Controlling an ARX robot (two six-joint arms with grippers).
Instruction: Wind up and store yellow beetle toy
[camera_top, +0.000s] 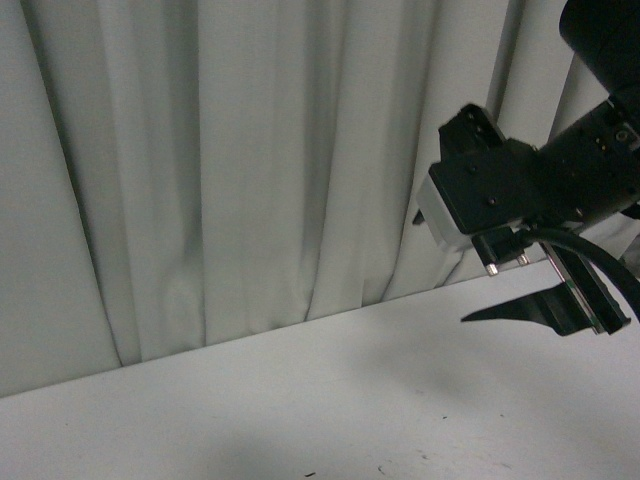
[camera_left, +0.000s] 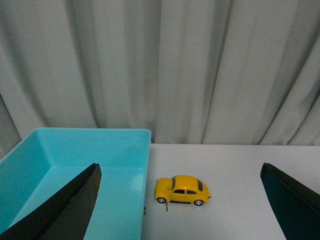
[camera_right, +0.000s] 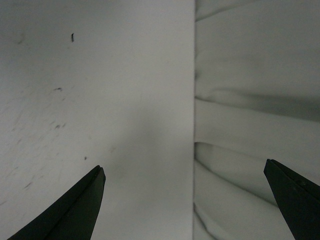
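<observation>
White curtains (camera_left: 175, 75) back a pale bench (camera_left: 240, 170) where the yellow beetle toy (camera_left: 182, 190) sits on its wheels just beside a turquoise bin (camera_left: 75, 150). With left claw (camera_left: 179, 169) and right claw (camera_right: 184, 166) gaping wide and empty, winding and storing both seem not yet begun.

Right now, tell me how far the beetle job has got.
Nothing looks done: the yellow beetle toy stands on the table beside the turquoise bin, outside it. Nothing is in hand: the left end effector and right end effector are both open and empty. Remaining: grasp it, wind it, store it, presumably in the bin.
</observation>
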